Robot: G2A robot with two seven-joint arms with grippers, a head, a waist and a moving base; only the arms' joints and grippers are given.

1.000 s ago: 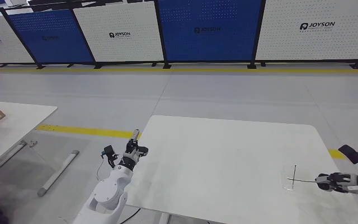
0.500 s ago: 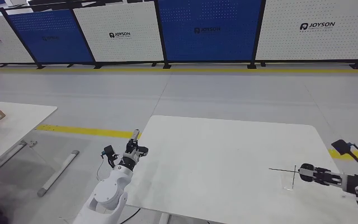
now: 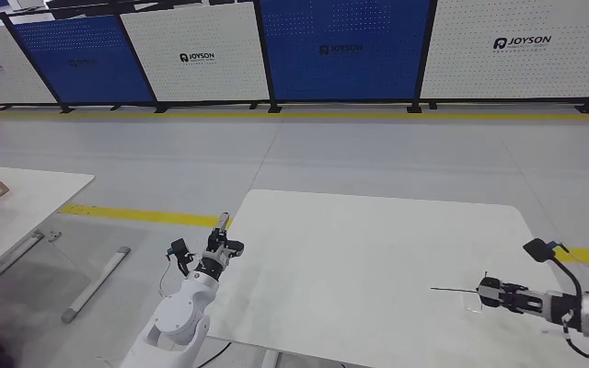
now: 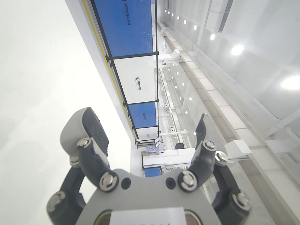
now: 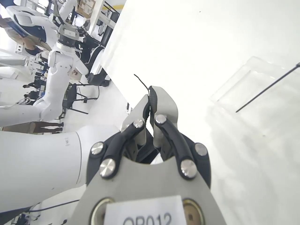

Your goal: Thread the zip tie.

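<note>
The right gripper (image 5: 150,94) is pinched on a black zip tie (image 5: 140,80) over the white table (image 5: 187,24).
The tie's thin end curls past the closed fingertips toward eleven o'clock; at about two o'clock from the gripper, a second zip tie (image 5: 267,88) lies across a clear tray (image 5: 230,78).

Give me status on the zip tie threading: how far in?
Done: the grasp. The right gripper is shut on one zip tie, held straight over the table.
In hand: just that hold. The left gripper is open and empty at the opposite table edge.
Left: the threading itself; no loop is formed yet. A second zip tie lies across the clear tray.
</note>
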